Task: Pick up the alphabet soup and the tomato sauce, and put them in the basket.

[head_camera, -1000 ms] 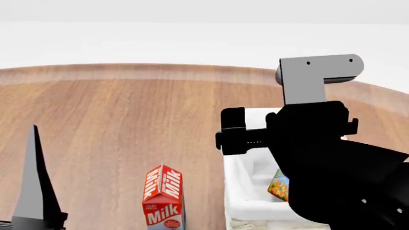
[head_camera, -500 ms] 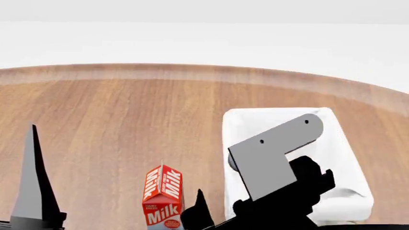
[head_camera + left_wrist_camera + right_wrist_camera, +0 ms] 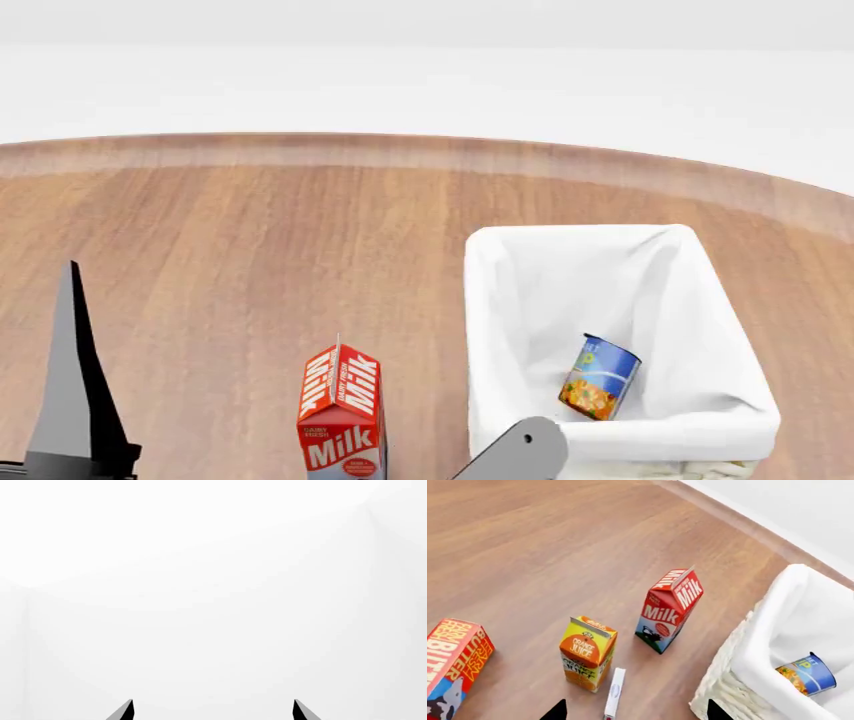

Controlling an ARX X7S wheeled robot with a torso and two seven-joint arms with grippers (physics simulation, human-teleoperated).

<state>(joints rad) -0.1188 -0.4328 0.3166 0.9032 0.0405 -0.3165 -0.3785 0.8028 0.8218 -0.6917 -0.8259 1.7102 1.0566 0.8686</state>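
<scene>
We see the alphabet soup [image 3: 601, 377] lying tilted inside the basket [image 3: 489, 330], at its near right — the milk carton [image 3: 342, 412] stands just left of the basket on the bench [image 3: 267, 250]. Both sets of jaws stand apart, holding nothing. The tomato sauce is not visible.

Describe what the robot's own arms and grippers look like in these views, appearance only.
The left gripper shows only as two thin pointed fingers, black with a grey face. In the head view the left arm is a tall, narrow blade-like grey-and-black shape. The right gripper shows two small black finger tips. A flat grey rounded bracket of the right arm pokes in. No cables or markings visible.
</scene>
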